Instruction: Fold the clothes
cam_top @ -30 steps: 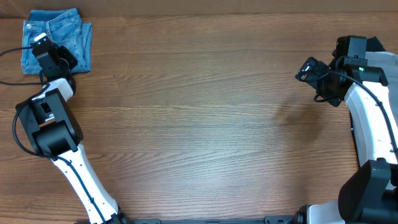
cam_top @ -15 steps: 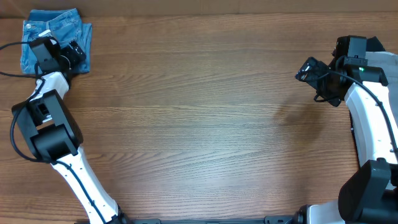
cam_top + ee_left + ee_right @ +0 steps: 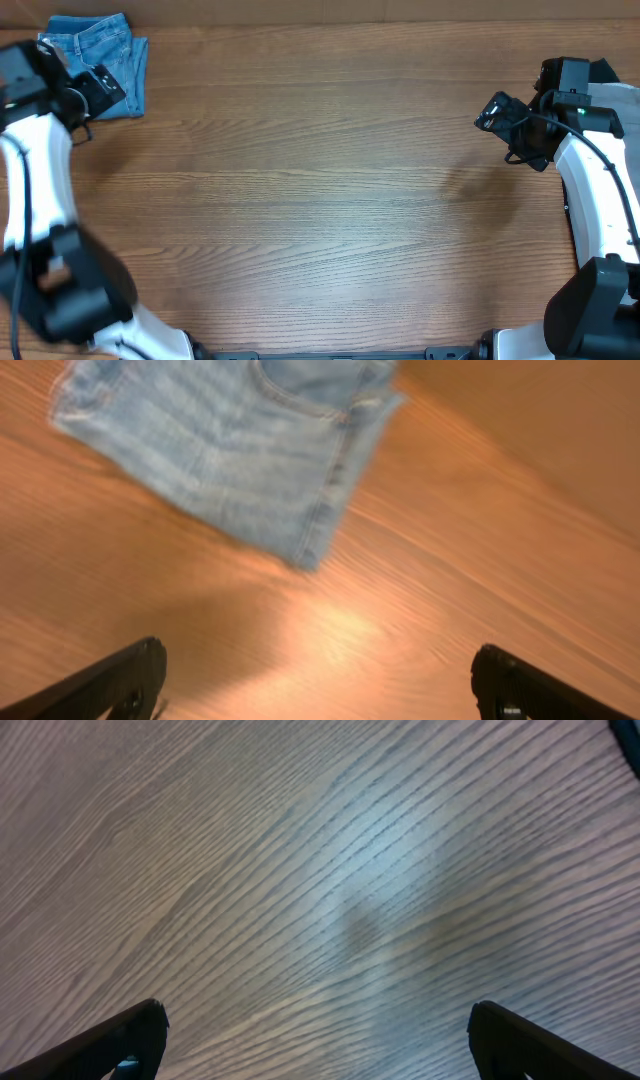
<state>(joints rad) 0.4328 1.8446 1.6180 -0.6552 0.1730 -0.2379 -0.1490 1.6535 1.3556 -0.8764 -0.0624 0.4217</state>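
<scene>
The jeans (image 3: pixel 230 450), ahead of the left gripper (image 3: pixel 320 680) and toward its left finger, are light blue denim, washed paler in streaks, with darker blue seams. The table (image 3: pixel 420 590) under that gripper is warm orange-brown wood with fine dark grain lines and a pale glare patch just ahead of the fingers (image 3: pixel 130 675), which are black. Under the right gripper (image 3: pixel 315 1030) the table reads a greyer brown, its grain in wavy diagonal stripes, with a whitish sheen ahead of the black fingers. From overhead, the right arm (image 3: pixel 600 190) is white with black joints and a small green light (image 3: pixel 580 97).
</scene>
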